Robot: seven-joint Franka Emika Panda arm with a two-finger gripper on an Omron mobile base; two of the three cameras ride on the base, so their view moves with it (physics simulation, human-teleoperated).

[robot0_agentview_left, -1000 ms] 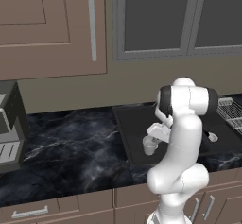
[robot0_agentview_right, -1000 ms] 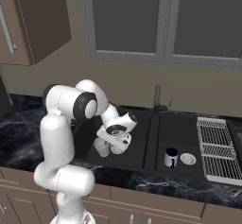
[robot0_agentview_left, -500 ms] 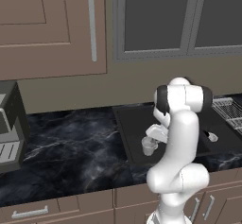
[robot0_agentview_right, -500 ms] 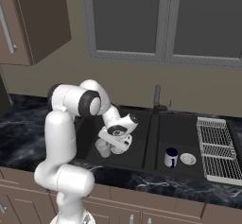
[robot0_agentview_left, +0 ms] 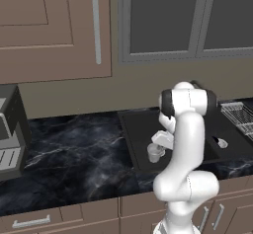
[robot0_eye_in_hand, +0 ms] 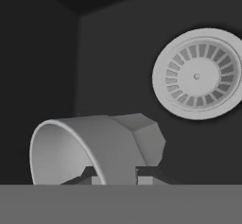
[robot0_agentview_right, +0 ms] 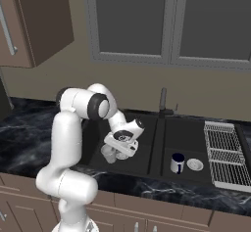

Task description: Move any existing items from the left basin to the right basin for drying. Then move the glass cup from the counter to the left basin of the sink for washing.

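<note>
Looking at your gripper, it's clamped on the glass cup, low inside the left basin, drain just beyond.

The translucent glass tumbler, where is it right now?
The translucent glass tumbler is held in the hand low over the wider left basin, near its round pale drain.

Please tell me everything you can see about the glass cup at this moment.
The glass cup is a small, translucent whitish tumbler with no handle, wider at its rim than at its faceted base. It looks empty. The hand grips its wall, one finger inside the rim and one outside. It is held low inside the left basin, beside the round pale drain. Whether its base already touches the basin floor cannot be told.
</note>
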